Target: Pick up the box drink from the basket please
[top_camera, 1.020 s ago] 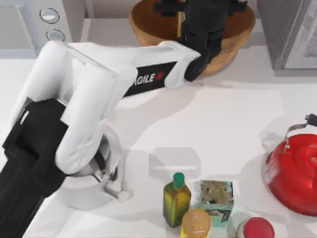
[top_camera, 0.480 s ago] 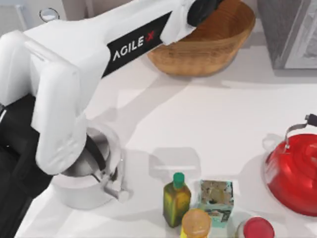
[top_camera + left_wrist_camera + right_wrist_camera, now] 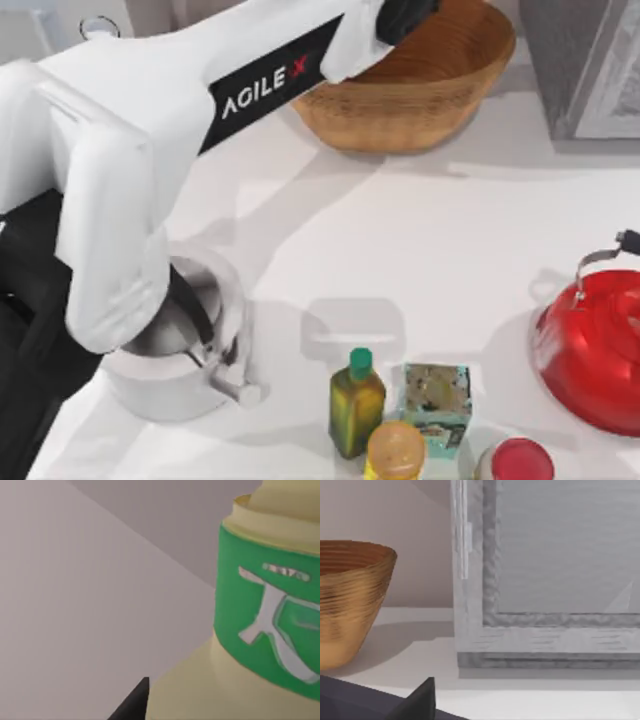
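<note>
Left arm (image 3: 200, 110) hides basket (image 3: 420, 100) rim (fingers cut off); box drink (image 3: 250, 630) close-up.

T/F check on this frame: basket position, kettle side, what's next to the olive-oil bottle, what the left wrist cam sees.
1. The basket sits at the far edge of the table, upright. True.
2. The red kettle is on the table's left side. False: it is at the right edge.
3. A teal carton stands right of the olive-oil bottle. True.
4. The left wrist view shows a pale-yellow carton with a blue label. False: the label band is green with white marks.
5. The left arm reaches over toward the basket. True.
</note>
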Robot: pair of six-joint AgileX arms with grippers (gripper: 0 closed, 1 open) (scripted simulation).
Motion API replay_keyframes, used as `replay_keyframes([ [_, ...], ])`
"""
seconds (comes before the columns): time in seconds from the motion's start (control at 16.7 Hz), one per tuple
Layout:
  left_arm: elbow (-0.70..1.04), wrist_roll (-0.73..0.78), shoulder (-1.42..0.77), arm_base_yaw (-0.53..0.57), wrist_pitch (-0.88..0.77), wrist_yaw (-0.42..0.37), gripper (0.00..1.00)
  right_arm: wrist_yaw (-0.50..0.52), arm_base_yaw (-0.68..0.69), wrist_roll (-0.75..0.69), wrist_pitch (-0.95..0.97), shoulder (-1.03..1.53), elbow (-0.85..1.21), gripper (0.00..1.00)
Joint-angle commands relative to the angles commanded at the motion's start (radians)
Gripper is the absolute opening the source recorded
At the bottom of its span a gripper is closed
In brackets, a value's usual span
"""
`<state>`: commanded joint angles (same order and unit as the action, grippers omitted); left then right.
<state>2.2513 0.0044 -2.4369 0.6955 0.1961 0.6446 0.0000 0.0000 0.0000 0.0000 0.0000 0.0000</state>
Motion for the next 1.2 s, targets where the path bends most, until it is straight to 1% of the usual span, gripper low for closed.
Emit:
replay_keyframes([
  [0.12,-0.047,0.000,0.049,-0.018,-0.006,-0.017,0.00,0.000,0.000,0.000,0.000,0.000,0.000,1.00],
  [0.24,-0.133,-0.001,0.138,-0.052,-0.011,-0.046,0.00,0.000,0.000,0.000,0.000,0.000,0.000,1.00],
  [0.48,-0.393,-0.005,0.432,-0.151,-0.026,-0.129,0.00,0.000,0.000,0.000,0.000,0.000,0.000,1.00],
  [0.72,-0.739,-0.009,0.820,-0.272,-0.048,-0.233,0.00,0.000,0.000,0.000,0.000,0.000,0.000,1.00],
  [1.2,-1.517,-0.013,1.662,-0.505,-0.116,-0.455,0.00,0.000,0.000,0.000,0.000,0.000,0.000,1.00],
])
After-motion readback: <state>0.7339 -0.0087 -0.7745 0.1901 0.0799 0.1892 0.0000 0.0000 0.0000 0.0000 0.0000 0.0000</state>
